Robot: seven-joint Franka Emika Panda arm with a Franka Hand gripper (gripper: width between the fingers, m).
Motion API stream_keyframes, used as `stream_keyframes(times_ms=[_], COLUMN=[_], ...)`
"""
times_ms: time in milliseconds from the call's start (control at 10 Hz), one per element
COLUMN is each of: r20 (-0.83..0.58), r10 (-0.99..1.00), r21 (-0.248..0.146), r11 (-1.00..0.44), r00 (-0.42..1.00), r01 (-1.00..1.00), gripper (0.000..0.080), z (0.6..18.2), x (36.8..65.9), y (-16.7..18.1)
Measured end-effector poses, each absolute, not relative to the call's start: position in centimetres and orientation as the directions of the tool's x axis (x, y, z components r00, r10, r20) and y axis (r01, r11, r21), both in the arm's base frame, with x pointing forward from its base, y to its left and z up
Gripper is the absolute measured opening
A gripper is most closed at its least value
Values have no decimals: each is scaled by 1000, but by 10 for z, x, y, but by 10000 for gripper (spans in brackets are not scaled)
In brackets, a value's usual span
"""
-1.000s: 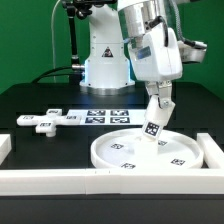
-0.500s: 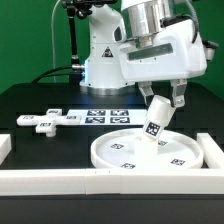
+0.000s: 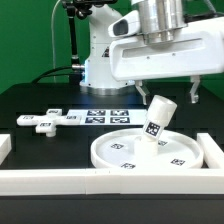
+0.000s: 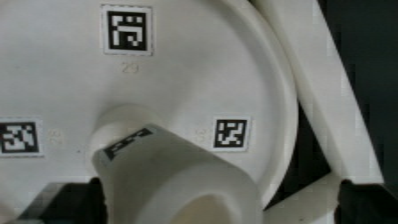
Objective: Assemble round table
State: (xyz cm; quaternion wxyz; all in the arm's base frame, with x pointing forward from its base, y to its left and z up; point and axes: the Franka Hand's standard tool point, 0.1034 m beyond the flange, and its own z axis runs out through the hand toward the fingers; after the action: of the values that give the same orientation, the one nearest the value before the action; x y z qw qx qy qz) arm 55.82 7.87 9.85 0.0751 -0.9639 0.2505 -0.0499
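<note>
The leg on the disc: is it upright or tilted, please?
Tilted: the leg leans toward the exterior view's right, its lower end resting on the disc.

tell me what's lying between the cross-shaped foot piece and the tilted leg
The marker board lies flat between the foot piece and the leg. This shows in the exterior view only.

Tagged leg [image 4: 182, 172] on round disc [image 4: 134, 95]

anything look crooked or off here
Yes: the cylinder leg is askew. Its base sits near the middle of the round disc, but its top tips toward the exterior view's right rather than standing upright. The cross-shaped foot piece lies flat, apart from both.
</note>
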Motion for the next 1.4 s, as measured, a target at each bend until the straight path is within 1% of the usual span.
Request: stream_keyframes(times_ms=[300, 400, 500, 600, 900, 1400], r20=[95, 102, 117, 135, 152, 136], r10=[-279, -237, -133, 40, 380, 644], r21=[-152, -147, -134, -98, -21, 24], r11=[-953, -964, -984, -994, -922, -762], r00=[956, 966, 984, 990, 912, 753], r01=[-263, -221, -117, 53, 387, 647], gripper=[649, 649, 649, 649, 649, 649], z=[98, 98, 98, 97, 98, 98], x=[558, 558, 558, 559, 562, 563], y=[78, 78, 77, 73, 70, 66])
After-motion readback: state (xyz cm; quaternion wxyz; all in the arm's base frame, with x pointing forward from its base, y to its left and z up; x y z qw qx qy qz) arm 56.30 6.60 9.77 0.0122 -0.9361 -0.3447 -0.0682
